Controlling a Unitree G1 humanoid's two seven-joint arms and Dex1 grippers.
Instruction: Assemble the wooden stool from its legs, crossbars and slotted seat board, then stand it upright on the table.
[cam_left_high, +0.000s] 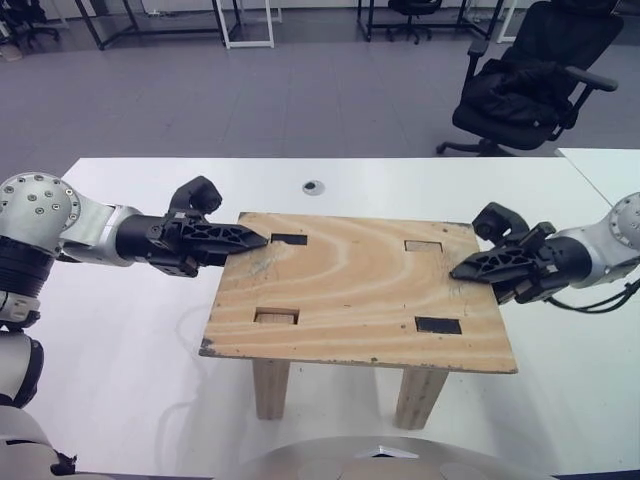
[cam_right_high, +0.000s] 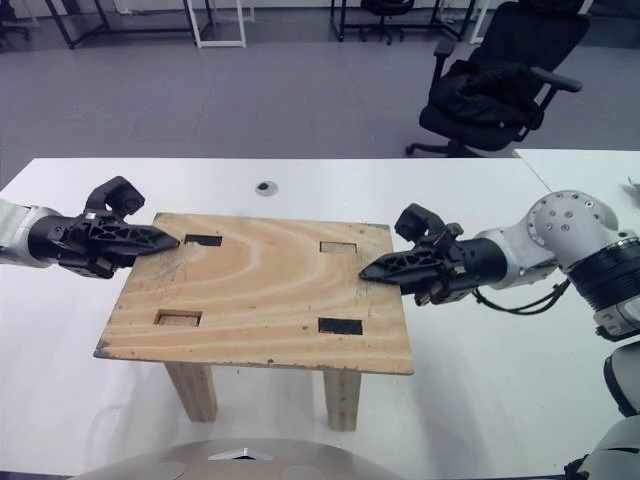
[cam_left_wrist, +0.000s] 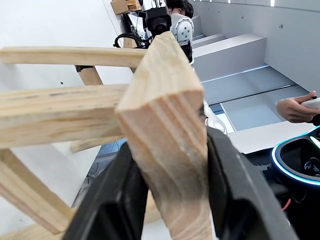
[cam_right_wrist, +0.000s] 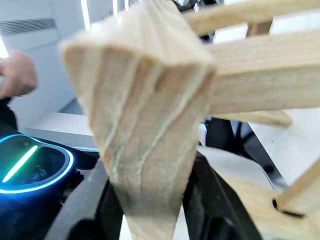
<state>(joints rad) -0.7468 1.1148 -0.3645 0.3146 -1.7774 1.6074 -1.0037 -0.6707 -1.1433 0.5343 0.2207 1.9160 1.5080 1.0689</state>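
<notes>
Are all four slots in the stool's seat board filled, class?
No: on the seat board, the far-left slot and near-right slot look dark and open.

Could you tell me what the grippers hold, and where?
The pale wooden slotted seat board: left gripper on its far left corner, right gripper on its right edge.
</notes>
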